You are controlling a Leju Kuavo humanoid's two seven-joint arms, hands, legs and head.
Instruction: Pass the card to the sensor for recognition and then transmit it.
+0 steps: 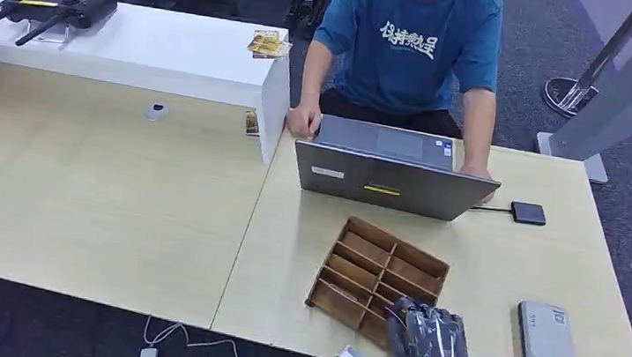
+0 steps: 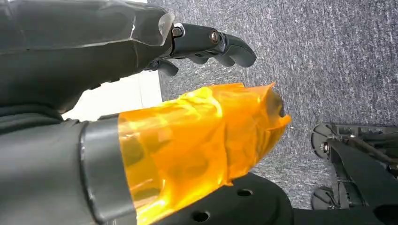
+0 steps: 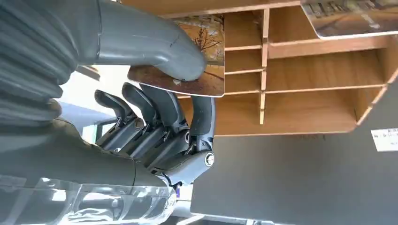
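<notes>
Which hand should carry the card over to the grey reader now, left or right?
Right. The right hand already pinches the card between thumb and fingers at the wooden organizer, and the reader lies on the table on that same side. The left hand hangs over the carpet, holding nothing.

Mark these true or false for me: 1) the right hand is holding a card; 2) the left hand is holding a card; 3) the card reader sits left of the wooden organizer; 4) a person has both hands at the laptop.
1) True: the right hand pinches a card at the wooden organizer.
2) False: the left hand holds nothing and hangs over the carpet.
3) False: the white reader lies to the organizer's right.
4) True: the person has both hands at the laptop.
</notes>
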